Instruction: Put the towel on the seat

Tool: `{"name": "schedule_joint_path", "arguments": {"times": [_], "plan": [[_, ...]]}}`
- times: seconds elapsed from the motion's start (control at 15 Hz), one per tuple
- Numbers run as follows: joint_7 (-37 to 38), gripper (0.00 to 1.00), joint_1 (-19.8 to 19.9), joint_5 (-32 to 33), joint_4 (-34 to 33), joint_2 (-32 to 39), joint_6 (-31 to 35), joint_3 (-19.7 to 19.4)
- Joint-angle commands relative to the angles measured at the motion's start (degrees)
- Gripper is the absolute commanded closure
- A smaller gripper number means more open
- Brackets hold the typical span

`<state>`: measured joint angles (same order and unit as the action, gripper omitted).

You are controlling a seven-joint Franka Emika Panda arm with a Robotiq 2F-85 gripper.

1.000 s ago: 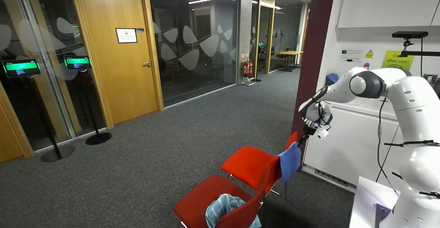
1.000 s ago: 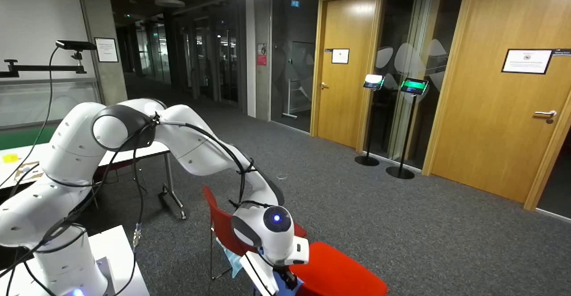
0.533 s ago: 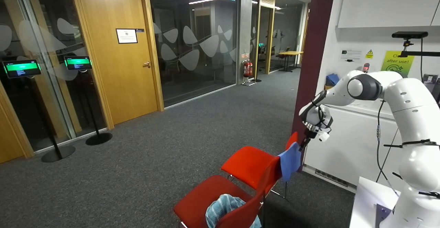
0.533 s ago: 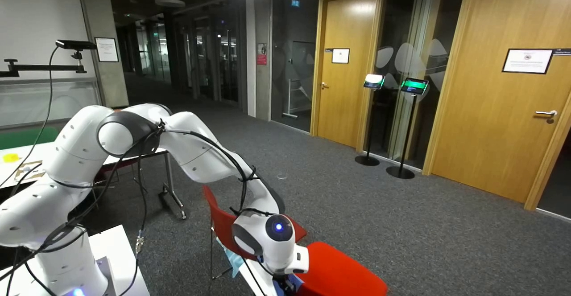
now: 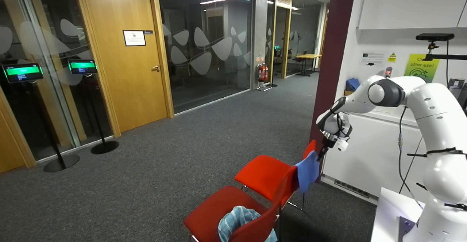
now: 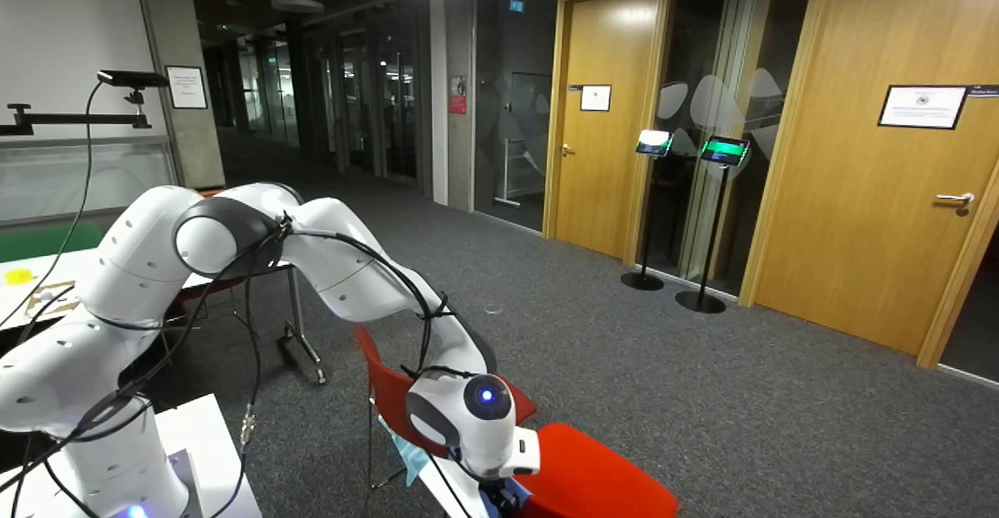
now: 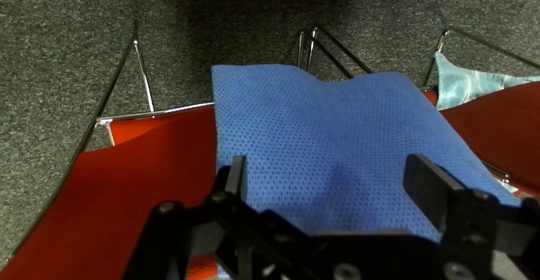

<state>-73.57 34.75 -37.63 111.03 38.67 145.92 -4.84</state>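
A blue perforated towel (image 5: 307, 171) hangs over the backrest of the bright red chair, on its rear side. It fills the middle of the wrist view (image 7: 312, 115). The red seat (image 5: 263, 172) of that chair lies on the far side of the backrest; it also shows in an exterior view (image 6: 605, 471). My gripper (image 7: 325, 166) is open, with its fingers spread on both sides of the towel's middle. Its dark fingertips (image 5: 320, 157) are by the towel's upper edge; I cannot tell whether they touch it. The arm hides most of the towel in an exterior view (image 6: 517, 491).
A darker red chair (image 5: 222, 203) stands beside the first, with a light blue checked cloth (image 5: 235, 220) on it. The white robot table (image 5: 394, 213), a dark red pillar (image 5: 334, 52) and white cabinets (image 5: 372, 151) are near the arm.
The arm has lowered slightly, and the gripper has moved a little down beside the backrest. In the last half second it has barely moved. The towel and chairs have not moved.
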Motion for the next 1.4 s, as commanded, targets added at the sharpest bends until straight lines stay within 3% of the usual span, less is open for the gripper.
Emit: {"name": "schedule_joint_path", "arguments": {"times": [0.0,0.27,0.73,1.33], "plan": [[-7.89,0.00,2.93,1.94,-0.96,1.37,4.87,2.74],[-12.83,0.00,7.43,2.43,-2.61,3.51,6.94,6.48],[-18.21,0.00,15.97,2.87,-8.24,8.08,4.28,12.92],[-20.63,0.00,20.88,3.87,-13.97,11.67,-3.19,17.38]]}}
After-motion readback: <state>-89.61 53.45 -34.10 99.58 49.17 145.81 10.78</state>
